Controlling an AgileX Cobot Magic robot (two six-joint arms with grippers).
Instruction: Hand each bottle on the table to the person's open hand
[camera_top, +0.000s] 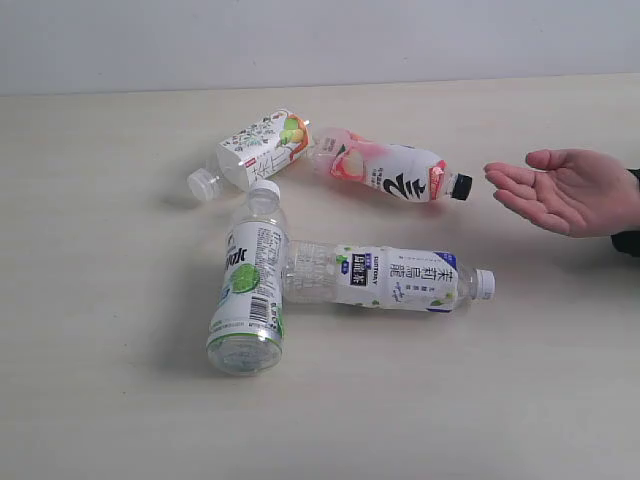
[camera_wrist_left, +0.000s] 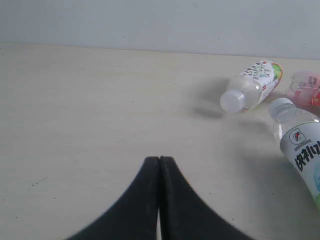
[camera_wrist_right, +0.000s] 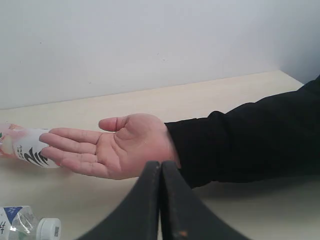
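Several bottles lie on their sides on the table (camera_top: 100, 300). The green-lime bottle (camera_top: 250, 285) lies across the base of the white-blue bottle (camera_top: 395, 277). Behind them are the white patterned bottle (camera_top: 255, 148) and the pink-peach bottle (camera_top: 395, 170) with its black cap. The person's open hand (camera_top: 565, 190) hovers palm up at the right. Neither gripper shows in the exterior view. My left gripper (camera_wrist_left: 159, 159) is shut and empty, over bare table, apart from the patterned bottle (camera_wrist_left: 252, 84) and the green-lime bottle (camera_wrist_left: 300, 145). My right gripper (camera_wrist_right: 161, 163) is shut and empty, just before the hand (camera_wrist_right: 107, 150).
A pale wall (camera_top: 320, 40) rises behind the table's far edge. The person's dark sleeve (camera_wrist_right: 245, 142) stretches across the right wrist view. The pink-peach bottle (camera_wrist_right: 22, 147) and the white-blue bottle's cap (camera_wrist_right: 47, 227) show beside the hand there.
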